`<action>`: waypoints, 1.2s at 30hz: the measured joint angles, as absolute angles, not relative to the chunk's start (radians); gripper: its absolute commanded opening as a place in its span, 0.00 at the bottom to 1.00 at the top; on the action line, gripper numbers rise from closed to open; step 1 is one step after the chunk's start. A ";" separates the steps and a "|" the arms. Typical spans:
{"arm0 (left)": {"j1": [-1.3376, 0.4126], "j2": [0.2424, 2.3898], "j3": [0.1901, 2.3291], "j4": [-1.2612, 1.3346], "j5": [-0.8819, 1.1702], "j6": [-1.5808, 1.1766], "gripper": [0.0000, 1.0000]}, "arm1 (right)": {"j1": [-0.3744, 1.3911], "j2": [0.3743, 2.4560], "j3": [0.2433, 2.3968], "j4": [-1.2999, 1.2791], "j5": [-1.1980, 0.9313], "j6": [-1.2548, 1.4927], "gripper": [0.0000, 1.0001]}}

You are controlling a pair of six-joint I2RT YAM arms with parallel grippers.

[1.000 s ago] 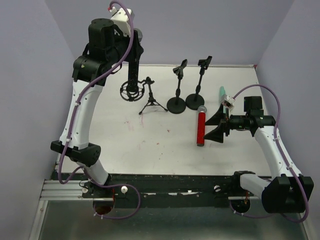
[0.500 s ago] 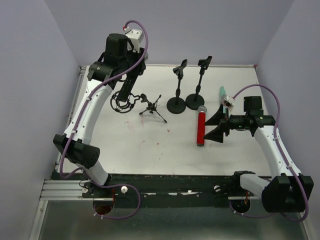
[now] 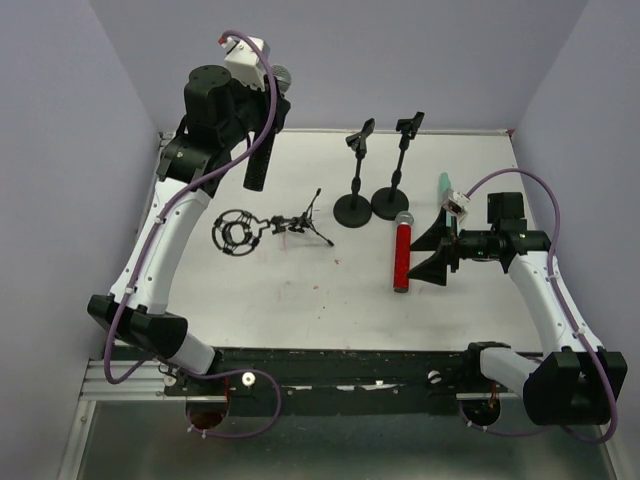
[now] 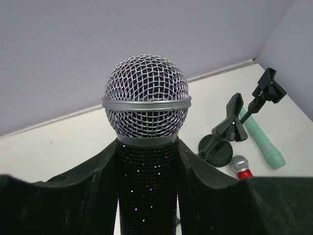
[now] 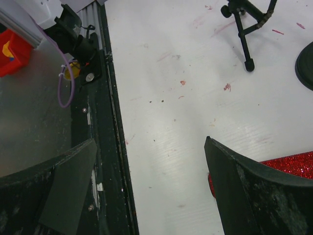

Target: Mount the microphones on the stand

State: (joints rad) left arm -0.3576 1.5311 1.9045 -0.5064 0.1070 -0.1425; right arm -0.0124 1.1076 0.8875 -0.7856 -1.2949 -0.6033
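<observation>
My left gripper (image 3: 262, 122) is raised high over the back left of the table, shut on the black microphone (image 4: 146, 181), whose silver mesh head (image 4: 146, 95) points up. The red microphone (image 3: 401, 256) lies flat mid-right, and the mint-green one (image 3: 443, 185) lies behind it. My right gripper (image 3: 436, 250) hangs open just right of the red microphone, which shows at the edge of the right wrist view (image 5: 289, 164). A tripod stand (image 3: 298, 222) with a ring mount (image 3: 233, 233) lies tipped on its side. Two round-base clip stands (image 3: 353, 208) (image 3: 390, 202) stand upright.
The table's dark front rail (image 5: 105, 147) runs close beside my right gripper's left finger (image 5: 63, 191). Lavender walls close in the back and both sides. The two clip stands (image 4: 229, 126) sit right of the held microphone in the left wrist view.
My left arm has dipped slightly with the black microphone, now away from the ring mount. The tripod stand tipped over and now lies on the table. The right arm has not moved.
</observation>
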 measured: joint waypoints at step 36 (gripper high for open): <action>-0.334 0.441 0.944 -0.144 -0.018 -0.248 0.00 | 0.863 1.630 1.251 -0.843 -0.870 -1.262 0.77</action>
State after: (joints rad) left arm -0.3336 0.4412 0.9440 -0.1444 -0.0177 -0.2481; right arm 0.8627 1.6299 1.2510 -0.8429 -0.8696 -1.2625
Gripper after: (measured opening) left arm 0.501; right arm 0.816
